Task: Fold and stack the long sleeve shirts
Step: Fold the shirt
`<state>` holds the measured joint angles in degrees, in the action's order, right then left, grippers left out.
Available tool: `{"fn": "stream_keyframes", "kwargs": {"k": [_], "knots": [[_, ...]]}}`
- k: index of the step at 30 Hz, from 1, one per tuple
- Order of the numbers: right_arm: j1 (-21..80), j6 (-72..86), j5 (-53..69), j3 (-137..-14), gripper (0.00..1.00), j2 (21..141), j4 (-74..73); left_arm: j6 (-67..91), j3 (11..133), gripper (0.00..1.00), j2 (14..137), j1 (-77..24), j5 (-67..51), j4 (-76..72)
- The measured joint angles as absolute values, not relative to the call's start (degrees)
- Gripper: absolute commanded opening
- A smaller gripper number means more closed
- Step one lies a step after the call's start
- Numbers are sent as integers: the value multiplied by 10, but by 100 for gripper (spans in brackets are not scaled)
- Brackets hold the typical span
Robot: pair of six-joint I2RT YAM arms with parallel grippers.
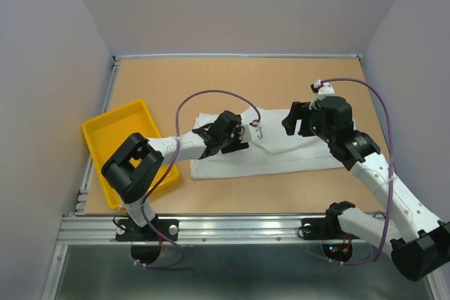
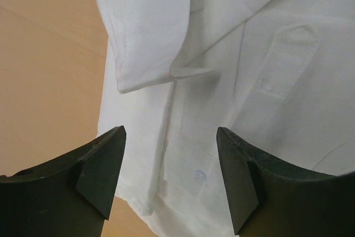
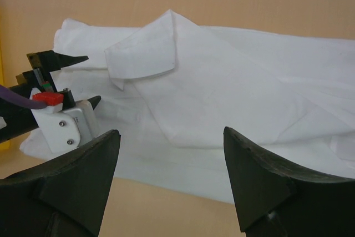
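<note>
A white long sleeve shirt (image 1: 281, 156) lies folded into a long flat band across the middle of the table. My left gripper (image 1: 247, 138) hovers low over its left part, jaws open, nothing between them. Under it the left wrist view shows the shirt (image 2: 277, 37), a folded cuff (image 2: 147, 54) and a small button (image 2: 199, 176). The left gripper (image 2: 171, 137) has both fingers apart above the cloth. My right gripper (image 1: 295, 130) hangs open over the shirt's right part. In the right wrist view the right gripper (image 3: 172, 140) is empty, with the shirt (image 3: 233, 98) and a turned-up pointed flap (image 3: 144, 51) beyond it.
A yellow plastic tray (image 1: 95, 135) sits at the left edge of the table, touching the left arm's elbow area. The left gripper (image 3: 61, 101) shows at the left of the right wrist view. Grey walls close in three sides. An aluminium rail (image 1: 211, 226) runs along the near edge.
</note>
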<state>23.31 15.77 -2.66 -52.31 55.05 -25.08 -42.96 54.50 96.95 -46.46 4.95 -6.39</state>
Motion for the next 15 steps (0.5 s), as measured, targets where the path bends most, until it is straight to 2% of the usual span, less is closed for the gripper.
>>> {"fn": "stream_keyframes", "kwargs": {"k": [11, 15], "knots": [[233, 151, -32, -523, 80, 547, -255, -498, 529, 77, 962, -465, 23, -153], [233, 149, -36, -523, 80, 547, -257, -516, 530, 74, 967, -465, -3, -163]]}}
